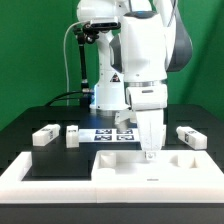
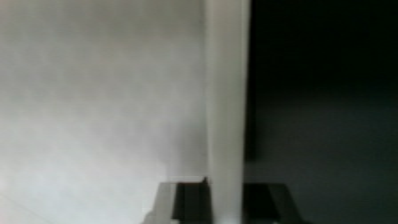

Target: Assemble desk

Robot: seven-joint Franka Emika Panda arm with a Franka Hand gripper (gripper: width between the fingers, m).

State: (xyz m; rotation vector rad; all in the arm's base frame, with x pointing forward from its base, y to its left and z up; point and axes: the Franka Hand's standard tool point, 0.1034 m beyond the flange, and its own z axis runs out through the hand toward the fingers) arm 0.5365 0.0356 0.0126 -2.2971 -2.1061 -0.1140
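The desk's wide white slab (image 1: pixel 150 172) lies at the front of the table, against the exterior view's right side. My gripper (image 1: pixel 150 152) points straight down onto the slab's far edge. In the wrist view the slab (image 2: pixel 98 100) fills one side, and its pale edge strip (image 2: pixel 226 90) runs between my two dark fingers (image 2: pixel 187 205), which sit against it on both sides. The gripper (image 2: pixel 226 188) is shut on that edge. Three leg blocks show: two at the exterior view's left (image 1: pixel 45 136) (image 1: pixel 72 136) and one at the right (image 1: pixel 188 136).
The long white raised border rim (image 1: pixel 40 172) runs along the front and the exterior view's left of the black table. The marker board (image 1: pixel 110 135) lies flat behind the slab, in front of the arm's base.
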